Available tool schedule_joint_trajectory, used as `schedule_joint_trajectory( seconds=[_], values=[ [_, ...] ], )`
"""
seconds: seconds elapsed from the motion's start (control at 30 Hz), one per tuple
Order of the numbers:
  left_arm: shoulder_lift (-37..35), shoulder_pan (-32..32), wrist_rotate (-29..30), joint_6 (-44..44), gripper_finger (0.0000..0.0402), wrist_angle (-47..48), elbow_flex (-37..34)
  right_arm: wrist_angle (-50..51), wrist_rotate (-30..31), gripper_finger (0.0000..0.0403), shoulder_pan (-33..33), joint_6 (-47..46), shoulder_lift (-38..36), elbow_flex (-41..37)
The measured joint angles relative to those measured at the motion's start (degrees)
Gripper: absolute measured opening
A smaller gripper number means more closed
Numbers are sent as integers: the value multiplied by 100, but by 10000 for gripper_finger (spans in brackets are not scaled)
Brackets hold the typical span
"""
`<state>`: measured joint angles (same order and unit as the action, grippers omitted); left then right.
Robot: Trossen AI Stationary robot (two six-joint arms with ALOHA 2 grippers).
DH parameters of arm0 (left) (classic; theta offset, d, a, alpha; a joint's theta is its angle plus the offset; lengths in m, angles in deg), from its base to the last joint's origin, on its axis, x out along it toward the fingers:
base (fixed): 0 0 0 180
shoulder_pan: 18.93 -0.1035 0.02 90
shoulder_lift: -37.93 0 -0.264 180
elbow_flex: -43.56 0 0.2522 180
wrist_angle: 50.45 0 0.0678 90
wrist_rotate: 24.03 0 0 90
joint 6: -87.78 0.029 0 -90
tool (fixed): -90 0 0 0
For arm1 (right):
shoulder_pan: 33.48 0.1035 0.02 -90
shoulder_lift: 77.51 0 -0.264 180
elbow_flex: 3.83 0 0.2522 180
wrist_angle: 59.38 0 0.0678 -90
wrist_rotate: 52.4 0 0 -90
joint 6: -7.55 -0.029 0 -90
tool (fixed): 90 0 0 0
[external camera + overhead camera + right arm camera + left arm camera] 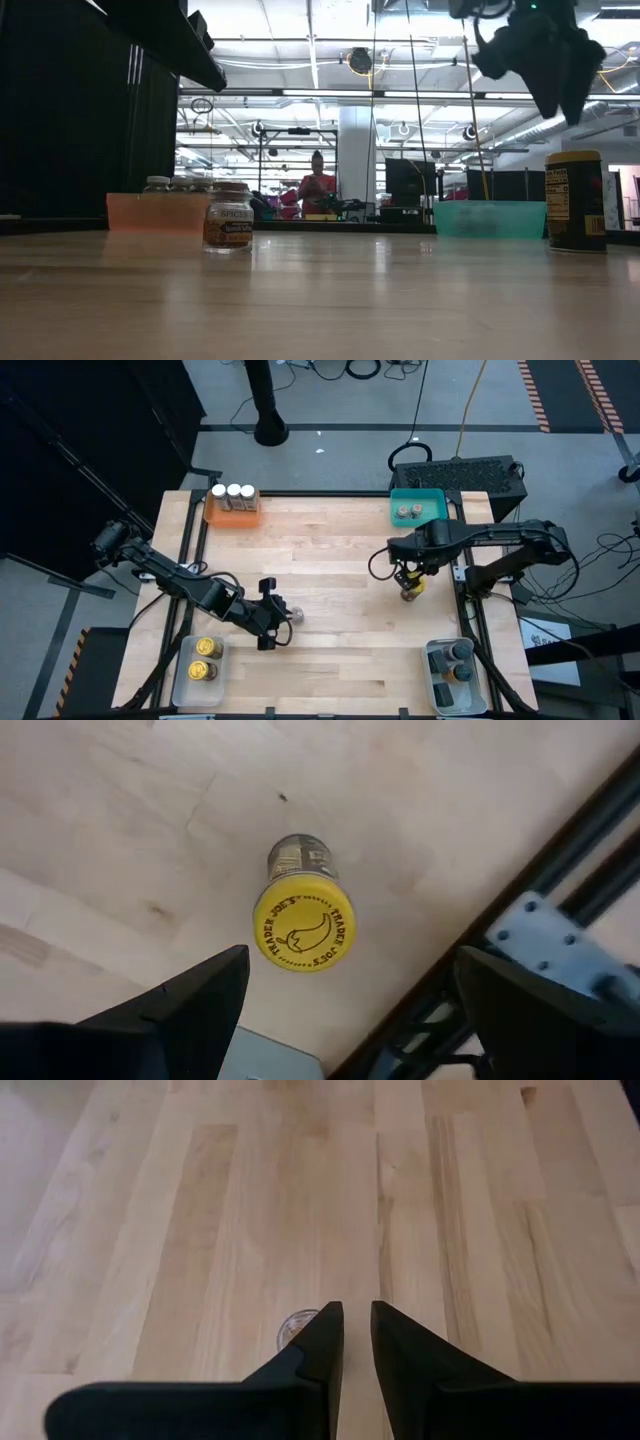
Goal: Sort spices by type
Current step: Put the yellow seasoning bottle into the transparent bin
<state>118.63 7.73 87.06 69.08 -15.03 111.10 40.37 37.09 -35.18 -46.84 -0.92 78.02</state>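
Note:
A yellow-lidded spice jar stands upright on the table at mid right. My right gripper hangs open above it, pointing down, one finger to each side and clear of it. A brownish jar with a grey lid stands left of centre. My left gripper slants down just above it, its fingers closed to a narrow gap with nothing between them. Only the jar's top peeks past one finger.
Far left, an orange tray holds three white-topped jars. Far right, a teal tray holds two grey-lidded ones. A clear tray near left holds yellow jars; another near right holds dark ones. Bare wood lies between.

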Motion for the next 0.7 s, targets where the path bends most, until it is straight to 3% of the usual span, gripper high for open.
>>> schedule_joint_trajectory(
  seconds=[0.33,0.7],
  values=[
    [0,0,143,112,64,30,0,-1250,-500,336,-63,-294,-492,-1284],
    [0,-2,191,125,64,28,0,-1852,-519,336,-63,-207,-355,-1452]
  ],
)
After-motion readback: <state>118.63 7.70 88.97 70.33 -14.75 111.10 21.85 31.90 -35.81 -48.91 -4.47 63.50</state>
